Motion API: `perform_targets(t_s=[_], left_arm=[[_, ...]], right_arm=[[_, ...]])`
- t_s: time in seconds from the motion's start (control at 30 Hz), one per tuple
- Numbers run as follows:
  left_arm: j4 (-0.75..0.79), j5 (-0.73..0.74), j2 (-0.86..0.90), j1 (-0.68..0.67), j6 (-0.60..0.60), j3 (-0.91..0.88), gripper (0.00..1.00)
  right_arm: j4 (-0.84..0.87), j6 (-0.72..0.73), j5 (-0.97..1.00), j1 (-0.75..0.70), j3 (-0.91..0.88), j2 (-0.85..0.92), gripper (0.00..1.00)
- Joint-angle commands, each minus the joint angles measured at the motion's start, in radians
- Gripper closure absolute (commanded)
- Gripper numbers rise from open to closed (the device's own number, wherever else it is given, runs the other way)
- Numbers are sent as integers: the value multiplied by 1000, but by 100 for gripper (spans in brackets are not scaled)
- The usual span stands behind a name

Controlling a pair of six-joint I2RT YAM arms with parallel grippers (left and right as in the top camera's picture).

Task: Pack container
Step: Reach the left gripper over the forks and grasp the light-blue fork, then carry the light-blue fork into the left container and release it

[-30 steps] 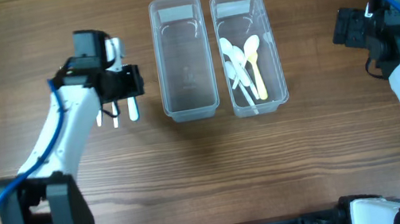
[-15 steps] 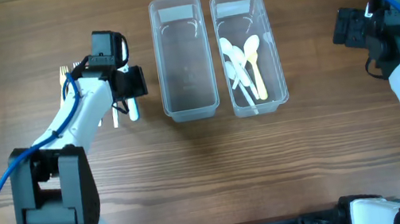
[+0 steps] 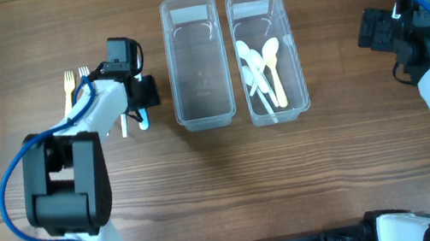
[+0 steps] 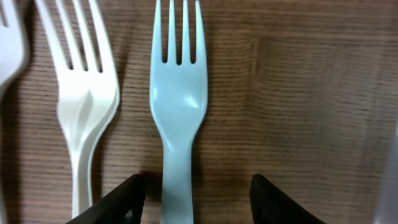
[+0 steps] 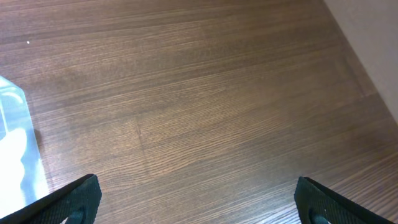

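A light blue plastic fork (image 4: pixel 180 106) lies on the wood, tines pointing away. My left gripper (image 4: pixel 198 204) is open just above it, with its handle between the two fingertips but nearer the left one. A white fork (image 4: pixel 83 106) lies beside it on the left. In the overhead view the left gripper (image 3: pixel 138 96) is left of the empty clear container (image 3: pixel 204 105). The second clear container (image 3: pixel 299 81) holds several white and yellow spoons (image 3: pixel 261 66). My right gripper (image 5: pixel 205 202) is open and empty over bare wood at the far right (image 3: pixel 374 30).
More forks, one yellow (image 3: pixel 68 81) and one white (image 3: pixel 84 72), lie left of the left arm. A part of another white fork (image 4: pixel 9 37) shows at the left wrist view's edge. A corner of the spoon container (image 5: pixel 13 143) shows in the right wrist view.
My left gripper has moved down over the forks' handles. The yellow and white forks at the left came into sight. The right arm has not moved.
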Motion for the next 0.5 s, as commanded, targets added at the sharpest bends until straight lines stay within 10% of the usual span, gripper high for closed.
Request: perform_targets(t_s=[0.0,0.47], left_arm=[[18,-14,40,5,-16,17,43],[24,-21,52,5,-16,17,83]], right_arm=[[0,-5,13,2,10,-3,1],[0,-5,13,2,10,-3,1]])
